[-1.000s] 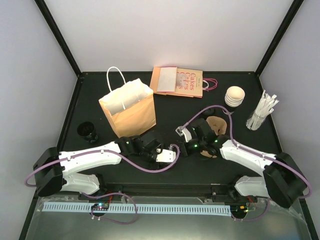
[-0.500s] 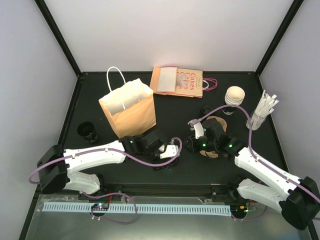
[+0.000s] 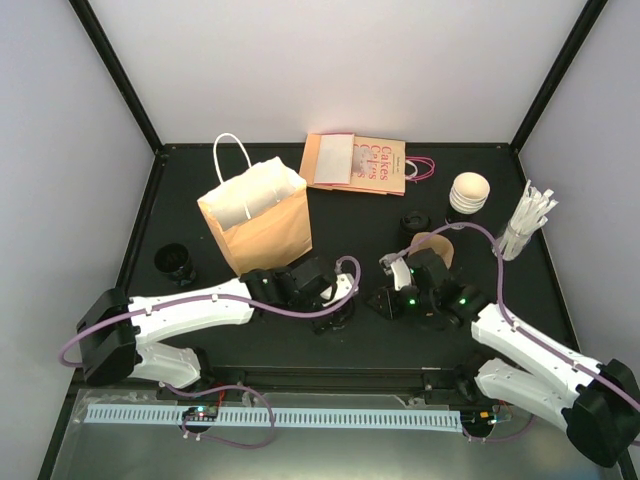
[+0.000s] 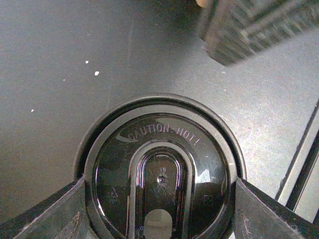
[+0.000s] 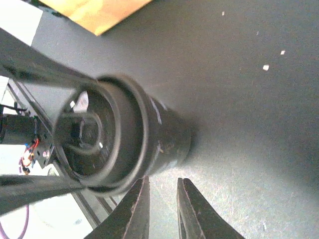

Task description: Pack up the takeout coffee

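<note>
Clamping the cup (image 4: 160,149) at its lid rim, the left gripper (image 4: 159,214) stands wide, one finger against each side. The cup is held tilted above the table (image 3: 350,225), just in front of the bag (image 3: 258,220). The right gripper (image 5: 163,181) is nearly pressed together and empty, just beside the cup's wall. The carrier (image 3: 432,248) lies behind the right wrist, the straws (image 3: 525,225) far right. Both arms reach low toward the middle, facing each other.
</note>
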Action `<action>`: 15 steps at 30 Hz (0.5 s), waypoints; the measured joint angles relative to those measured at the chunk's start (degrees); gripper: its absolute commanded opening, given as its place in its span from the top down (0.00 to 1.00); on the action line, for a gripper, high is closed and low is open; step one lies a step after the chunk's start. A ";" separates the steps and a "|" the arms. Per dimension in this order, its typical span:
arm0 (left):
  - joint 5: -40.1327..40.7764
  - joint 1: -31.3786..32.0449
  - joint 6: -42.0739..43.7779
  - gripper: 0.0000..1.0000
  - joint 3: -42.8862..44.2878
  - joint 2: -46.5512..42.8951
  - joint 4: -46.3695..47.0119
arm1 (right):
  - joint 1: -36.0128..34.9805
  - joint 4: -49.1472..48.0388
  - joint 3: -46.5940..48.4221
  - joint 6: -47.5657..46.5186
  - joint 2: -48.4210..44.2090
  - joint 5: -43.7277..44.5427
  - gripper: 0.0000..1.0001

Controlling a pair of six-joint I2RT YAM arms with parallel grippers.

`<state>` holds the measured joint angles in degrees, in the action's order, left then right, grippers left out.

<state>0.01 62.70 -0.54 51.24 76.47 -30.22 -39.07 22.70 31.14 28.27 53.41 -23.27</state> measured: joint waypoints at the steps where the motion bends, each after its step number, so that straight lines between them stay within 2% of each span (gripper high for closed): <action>1: 0.55 0.00 -1.05 0.43 0.15 -0.07 0.07 | 0.00 -0.37 -0.87 0.46 -0.15 -0.90 0.80; 15: 6.19 0.02 -9.77 0.43 1.16 -0.42 0.15 | -0.02 -4.52 -5.55 3.87 -2.25 -7.63 0.78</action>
<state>6.20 62.72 -10.31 52.40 76.05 -30.06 -39.09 18.17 25.58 32.14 51.16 -30.89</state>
